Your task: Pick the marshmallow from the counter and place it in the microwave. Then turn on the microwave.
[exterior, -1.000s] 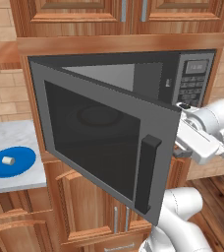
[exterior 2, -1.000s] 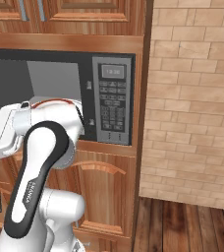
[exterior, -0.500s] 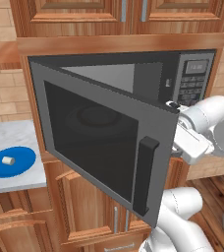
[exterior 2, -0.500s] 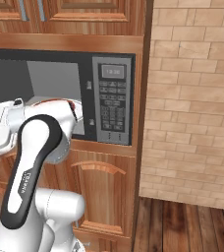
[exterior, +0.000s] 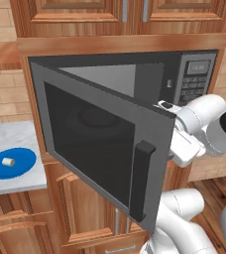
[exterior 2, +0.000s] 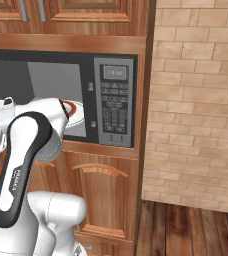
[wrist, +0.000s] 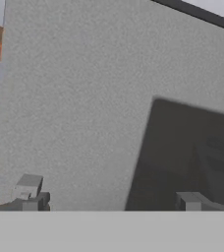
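The microwave (exterior: 184,84) is built into brown wooden cabinetry, with its keypad (exterior 2: 113,107) on the right side of the front face. Its door (exterior: 100,149) stands open, hinged at the left edge and swung outward, with the dark glass panel facing the room and the black vertical handle (exterior: 139,181) near the free edge. Inside the cavity, the white red-rimmed plate (exterior 2: 73,110) lies on the floor of the oven, partly hidden by the arm. The marshmallow (exterior: 7,161) is not in the microwave; it lies on the round blue plate (exterior: 23,166), left of that plate's centre. The blue plate sits on the marble counter (exterior: 11,136), close to the counter's front edge and left of the open door. The marshmallow lies on its side, with its long axis roughly parallel to the counter's front edge; the end faces cannot be told apart at this size. The gripper (wrist: 109,199) is positioned behind the free edge of the door, facing the grey inner surface of the door at close range. Its two fingertips (wrist: 29,189) are spread to full width, with nothing between them and nothing held. Contact between the fingertips and the door surface cannot be determined.
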